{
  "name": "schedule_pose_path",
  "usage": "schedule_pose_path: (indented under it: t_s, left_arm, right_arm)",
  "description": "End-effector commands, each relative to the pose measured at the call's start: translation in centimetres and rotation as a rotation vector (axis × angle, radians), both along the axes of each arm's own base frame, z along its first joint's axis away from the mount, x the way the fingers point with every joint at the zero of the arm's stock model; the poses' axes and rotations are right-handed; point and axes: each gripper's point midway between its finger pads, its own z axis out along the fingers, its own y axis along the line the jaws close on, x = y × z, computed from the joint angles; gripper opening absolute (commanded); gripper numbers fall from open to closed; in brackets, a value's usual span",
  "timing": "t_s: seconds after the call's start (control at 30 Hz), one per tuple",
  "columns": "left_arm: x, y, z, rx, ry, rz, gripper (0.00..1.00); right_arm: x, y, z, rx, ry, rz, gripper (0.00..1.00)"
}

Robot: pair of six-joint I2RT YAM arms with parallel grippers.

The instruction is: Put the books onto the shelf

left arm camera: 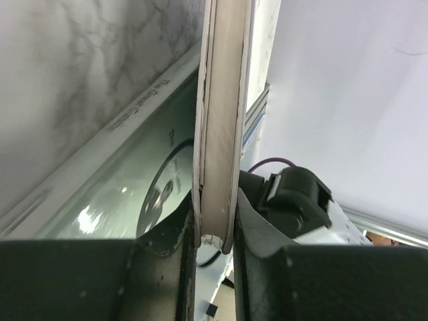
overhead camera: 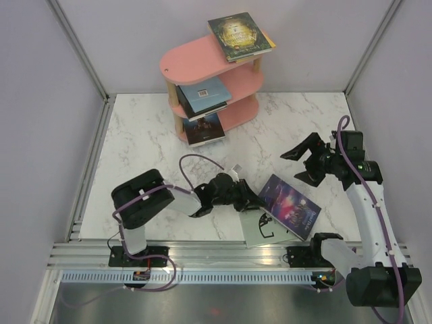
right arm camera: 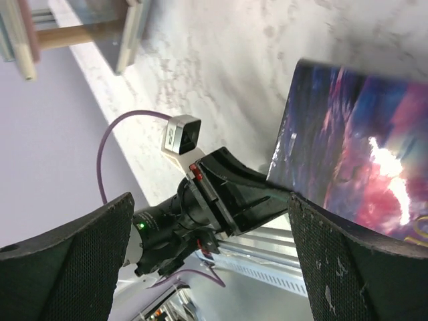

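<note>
Left gripper clamped on the edge of the purple book, which is tilted up near the front of the table. It partly covers the pale book. Right gripper is spread wide beside it. On the shelf, the boards partly hide the blue book and the dark book.

pale book: partly under purple book | left wrist: purple book runs off top edge | right wrist: shelf cropped at corner, blurred | shelf books: titles too small to read
</note>
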Motion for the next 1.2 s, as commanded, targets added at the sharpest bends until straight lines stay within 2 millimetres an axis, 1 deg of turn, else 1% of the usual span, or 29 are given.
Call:
schedule_pose_path:
  t_s: [0.0,0.03,0.07,0.1,0.13,0.17,0.2,0.23,0.27,0.3,0.33,0.37,0.4,0.43,0.47,0.5,0.53,0.57,0.6,0.63,0.67,0.7,0.77,0.9,0.93,1.0,1.03,1.1,1.17]
  left_arm:
    - [0.3,4.1,0.6,0.043,-0.097,-0.044,0.02]
    - [0.3,5.2,2.1,0.015,-0.13,-0.05,0.02]
    - [0.0,5.7,3.0,-0.002,-0.156,-0.077,0.02]
    - [-0.9,6.5,2.8,0.028,-0.173,-0.136,0.02]
    - [-0.9,7.1,3.6,0.033,-0.201,-0.148,0.02]
    - [-1.2,7.6,5.4,0.022,-0.25,-0.162,0.02]
    - [-1.6,8.2,6.0,0.033,-0.31,-0.196,0.02]
    - [-1.7,9.1,5.8,0.077,-0.295,-0.205,0.02]
    - [-1.9,9.7,7.9,0.042,-0.345,-0.205,0.02]
    - [-2.2,10.4,8.5,0.028,-0.362,-0.226,0.02]
    - [-1.9,11.3,8.8,0.038,-0.354,-0.214,0.02]
    - [-1.8,11.9,9.7,0.029,-0.37,-0.21,0.02]
    - [-1.4,13.0,11.6,0.007,-0.421,-0.193,0.02]
    - [-1.3,13.7,12.6,0.003,-0.44,-0.184,0.02]
    - [-1.5,14.7,12.7,0.025,-0.422,-0.181,0.02]
    - [-1.7,15.5,14.9,-0.009,-0.478,-0.174,0.02]
    - [-1.0,16.3,15.8,-0.017,-0.501,-0.142,0.02]
    - [-1.2,17.1,15.7,0.002,-0.476,-0.138,0.02]
    - [-1.4,17.4,16.9,-0.018,-0.494,-0.14,0.02]
    - [-1.1,18.2,17.6,-0.021,-0.505,-0.116,0.02]
    - [-1.1,18.6,17.7,-0.012,-0.5,-0.111,0.02]
    - [-1.2,18.8,18.4,-0.023,-0.509,-0.114,0.02]
    - [-0.9,19.3,19.2,-0.032,-0.518,-0.095,0.02]
    - [-0.3,20.3,21.1,-0.046,-0.538,-0.051,0.02]
    - [0.1,20.8,21.4,-0.043,-0.54,-0.028,0.02]
    - [0.0,21.3,22.5,-0.065,-0.553,-0.031,0.02]
    - [0.5,21.8,22.7,-0.062,-0.549,-0.014,0.02]
    - [0.3,22.2,23.5,-0.078,-0.562,-0.026,0.02]
    - [0.8,22.9,24.1,-0.087,-0.566,-0.009,0.02]
  right_arm:
    - [2.9,1.3,3.3,0.071,-0.14,0.071,0.98]
    - [2.8,2.4,3.8,0.126,-0.159,0.12,0.98]
    - [3.1,3.3,4.5,0.147,-0.202,0.162,0.98]
    - [3.4,3.6,4.3,0.146,-0.201,0.187,0.98]
    - [3.1,4.5,4.1,0.143,-0.201,0.236,0.98]
    - [2.8,5.3,3.9,0.141,-0.201,0.274,0.98]
    - [2.9,5.6,3.4,0.143,-0.185,0.294,0.98]
    - [2.8,5.9,2.8,0.147,-0.177,0.311,0.98]
    - [2.9,6.6,3.0,0.17,-0.203,0.345,0.98]
    - [3.0,7.1,2.8,0.192,-0.21,0.366,0.98]
    - [2.7,7.7,2.1,0.223,-0.196,0.383,0.98]
    - [2.1,8.7,2.3,0.259,-0.204,0.436,0.98]
    - [2.2,9.1,1.9,0.268,-0.221,0.457,0.98]
    - [2.1,9.4,1.8,0.274,-0.232,0.474,0.98]
    - [2.2,9.6,1.9,0.274,-0.254,0.484,0.98]
    - [2.1,9.9,2.2,0.284,-0.268,0.499,0.98]
    - [2.0,10.2,2.2,0.299,-0.277,0.507,0.98]
    - [2.1,11.0,3.3,0.33,-0.321,0.525,0.98]
    - [1.4,11.6,3.4,0.372,-0.319,0.555,0.98]
    - [1.3,12.0,3.8,0.394,-0.336,0.573,0.98]
    - [1.0,12.7,4.7,0.423,-0.37,0.599,0.98]
    - [0.6,13.1,4.8,0.437,-0.386,0.624,0.98]
    - [0.1,13.7,5.2,0.456,-0.414,0.661,0.98]
    - [-0.4,14.1,4.4,0.455,-0.405,0.694,0.98]
    - [-0.4,14.1,4.3,0.454,-0.406,0.697,0.98]
    - [-0.5,14.1,3.9,0.446,-0.407,0.698,0.98]
    - [-0.4,14.1,3.7,0.441,-0.406,0.698,0.98]
    - [-0.4,14.1,3.5,0.441,-0.397,0.699,0.98]
    - [-0.4,14.1,3.4,0.436,-0.4,0.703,0.98]
